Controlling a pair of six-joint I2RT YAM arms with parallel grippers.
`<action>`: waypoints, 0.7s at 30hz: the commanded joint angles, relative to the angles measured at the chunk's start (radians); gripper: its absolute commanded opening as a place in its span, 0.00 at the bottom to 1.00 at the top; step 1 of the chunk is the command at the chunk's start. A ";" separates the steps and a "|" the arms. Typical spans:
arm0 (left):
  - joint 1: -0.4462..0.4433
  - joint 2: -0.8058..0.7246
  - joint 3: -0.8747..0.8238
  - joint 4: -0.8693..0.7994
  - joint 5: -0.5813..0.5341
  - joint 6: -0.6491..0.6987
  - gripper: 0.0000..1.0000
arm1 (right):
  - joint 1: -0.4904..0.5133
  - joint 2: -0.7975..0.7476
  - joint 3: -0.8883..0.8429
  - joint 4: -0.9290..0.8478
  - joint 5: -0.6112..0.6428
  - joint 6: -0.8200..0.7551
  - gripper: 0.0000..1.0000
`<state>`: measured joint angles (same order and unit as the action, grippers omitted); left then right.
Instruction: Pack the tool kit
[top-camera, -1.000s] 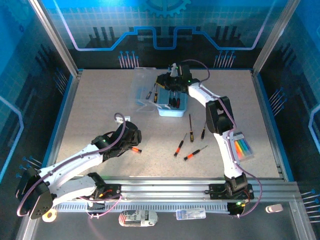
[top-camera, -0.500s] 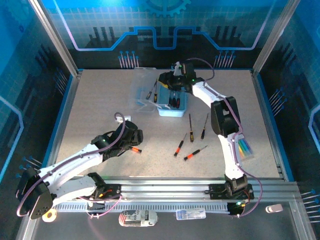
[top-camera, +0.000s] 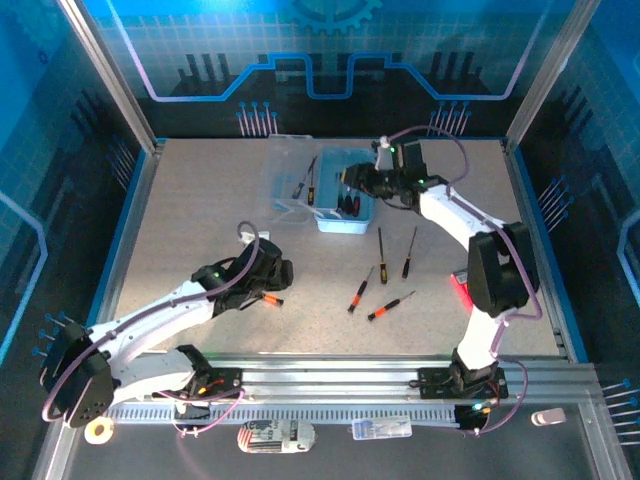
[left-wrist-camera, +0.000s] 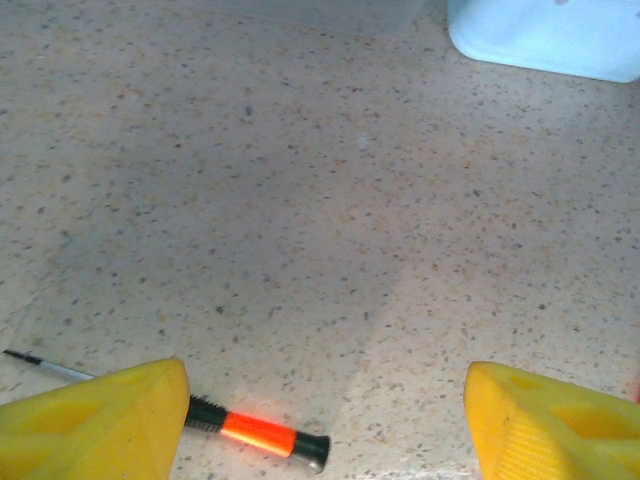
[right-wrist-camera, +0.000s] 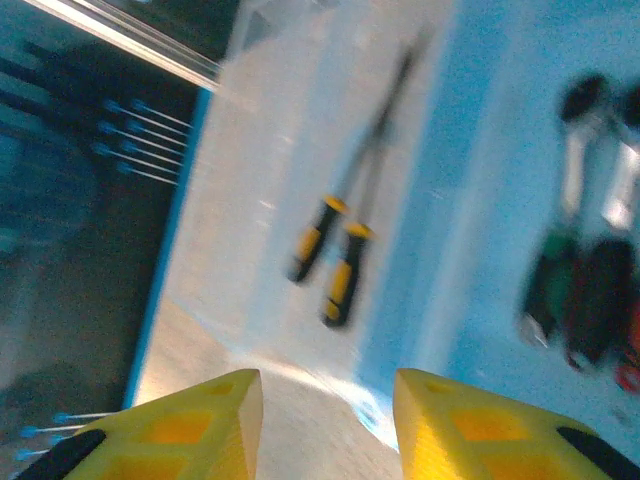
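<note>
Speckled grey tabletop (top-camera: 200, 220) inside a blue-lit booth, seen from above. The pale-blue tool kit box (top-camera: 340, 227) sits toward 12 o'clock from the middle of the table, with its clear lid (top-camera: 285, 160) flopped open at its 9 o'clock side. Some dark-handled tools (top-camera: 347, 203) lie inside the box, and two small screwdrivers (top-camera: 311, 182) rest on the lid.

Right gripper (top-camera: 352, 178) hangs over the middle of the box. In its wrist cam the right gripper (right-wrist-camera: 328, 400) has its claw released, nothing between the yellow fingers (right-wrist-camera: 200, 420). That shot is blurry, but you can make out the two yellow-and-black screwdrivers (right-wrist-camera: 335, 260) below it.

Left gripper (top-camera: 278, 276) is low over the table at about 7 o'clock from the box, well apart from it. Wrist cam shows the left gripper (left-wrist-camera: 325, 385) spread wide and empty, with an orange-handled screwdriver (left-wrist-camera: 258, 432) flat on the table, its shaft running under one finger. Same screwdriver (top-camera: 268, 298) shows from above, just beside the claw.

Four more loose screwdrivers (top-camera: 381, 255) lie on the table at roughly 5 o'clock from the box.
</note>
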<state>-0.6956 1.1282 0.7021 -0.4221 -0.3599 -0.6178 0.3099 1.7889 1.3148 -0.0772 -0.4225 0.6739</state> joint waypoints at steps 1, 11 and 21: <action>0.008 0.054 0.044 0.068 0.087 0.036 0.74 | -0.008 -0.102 -0.125 -0.095 0.132 -0.121 0.41; 0.005 0.173 0.037 0.325 0.234 0.061 0.77 | 0.071 -0.303 -0.371 -0.337 0.396 -0.244 0.43; 0.008 0.182 0.001 0.603 0.262 0.111 0.99 | 0.122 -0.450 -0.414 -0.407 0.525 -0.212 0.43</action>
<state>-0.6956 1.2980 0.7151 0.0536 -0.1143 -0.5388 0.4110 1.3972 0.9024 -0.4347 0.0216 0.4656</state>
